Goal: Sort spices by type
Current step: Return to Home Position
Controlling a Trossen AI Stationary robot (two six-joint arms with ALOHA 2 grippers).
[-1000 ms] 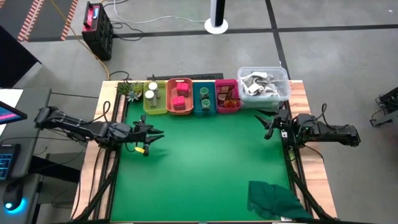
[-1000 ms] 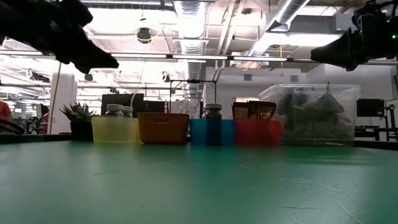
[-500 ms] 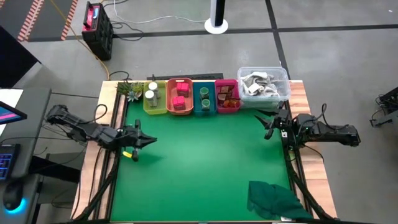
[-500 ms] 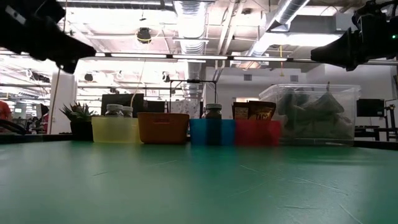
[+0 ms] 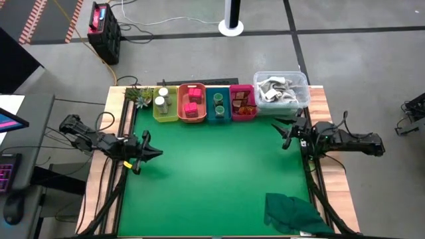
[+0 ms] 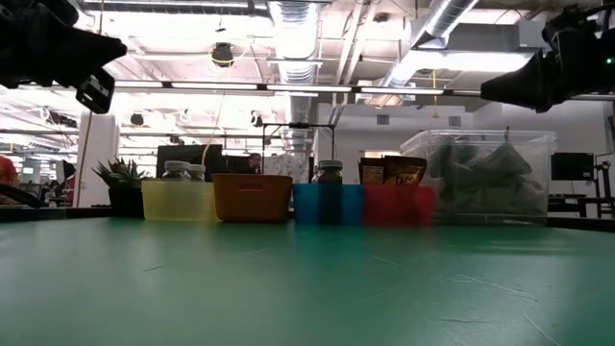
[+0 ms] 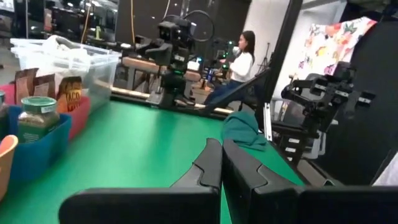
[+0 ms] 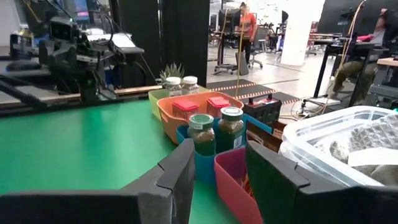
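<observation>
Looks complete: spices (image 5: 193, 108) grouped by type in bins (image 5: 192, 120) along far counter (image 5: 212, 172) edge. Parked empty: left tool (image 5: 158, 153) at left, pinched together; right tool (image 5: 281, 135) at right, apart.

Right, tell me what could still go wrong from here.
1. The right gripper hangs open near the red bin; a swing could clip the sachets standing above its rim.
2. The bunched green cloth on that side could snag the arm.
The left gripper, shut, hangs near the left edge.
</observation>
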